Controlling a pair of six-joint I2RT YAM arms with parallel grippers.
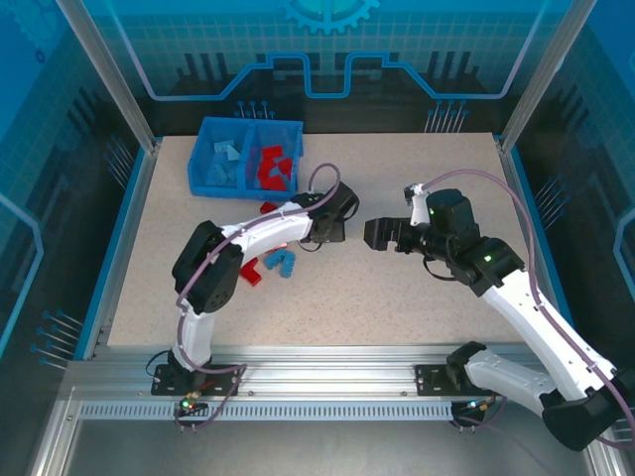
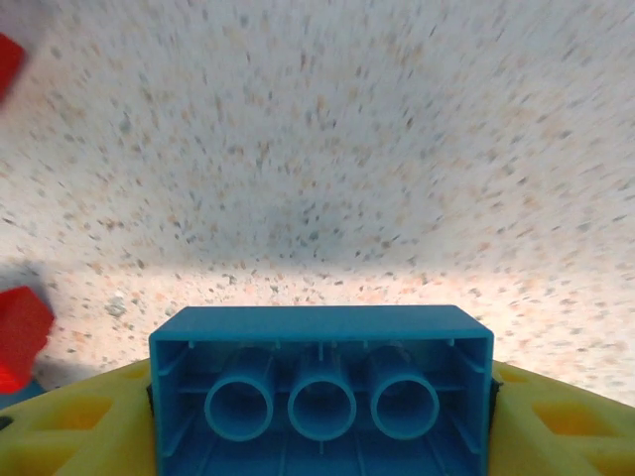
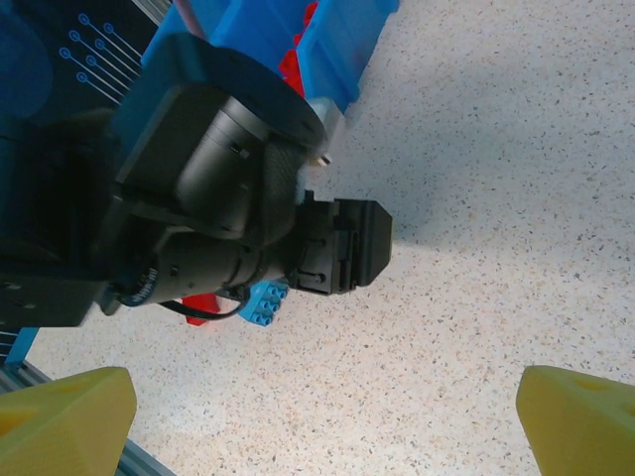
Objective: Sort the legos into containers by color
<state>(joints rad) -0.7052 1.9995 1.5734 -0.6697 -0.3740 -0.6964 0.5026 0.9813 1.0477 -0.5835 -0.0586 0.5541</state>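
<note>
Speckled surface [image 1: 417, 297] from above: the blue bin [image 1: 198, 164] sits far left, loose legos [image 1: 270, 265] lie nearer. Left wrist: the left claw [image 2: 317, 421] pinches a blue brick [image 2: 320, 382] by its flat sides; it looks light, hard, slippery. Right wrist: the right claw [image 3: 317, 416] gapes wide, empty.

Overhead camera looks down on table [image 1: 397, 297]; wrist cameras skim it closely, perhaps overlapping.

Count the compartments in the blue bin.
2, side by side in the bin at the table's far left. The left compartment holds light blue bricks; the right compartment holds red bricks. The whole bin is visible, so none is hidden.
</note>
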